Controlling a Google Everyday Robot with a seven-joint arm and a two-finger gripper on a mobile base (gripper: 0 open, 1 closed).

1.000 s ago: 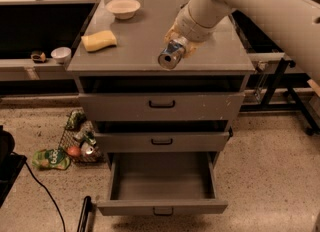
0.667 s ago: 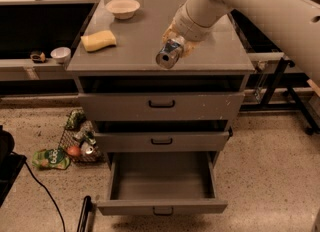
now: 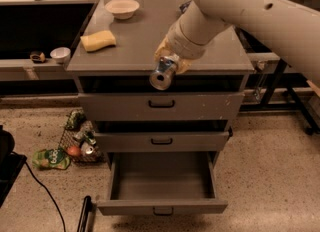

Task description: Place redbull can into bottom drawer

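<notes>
Speckled stone-look floor (image 3: 272,173), grey sheet-metal cabinet (image 3: 150,41) with a flat matte top carrying a shallow round white bowl (image 3: 122,8) and a yellow spongy block (image 3: 98,40). Gripper (image 3: 168,66) sits at the cabinet's front edge, just above the top drawer front, yellowish fingers (image 3: 181,64) clamped on the redbull can (image 3: 161,78), a slim cylinder tilted with its round silver end facing the camera. Bottom drawer (image 3: 162,207) is pulled out, a wide shallow grey tray with a small black handle, well below the can.
</notes>
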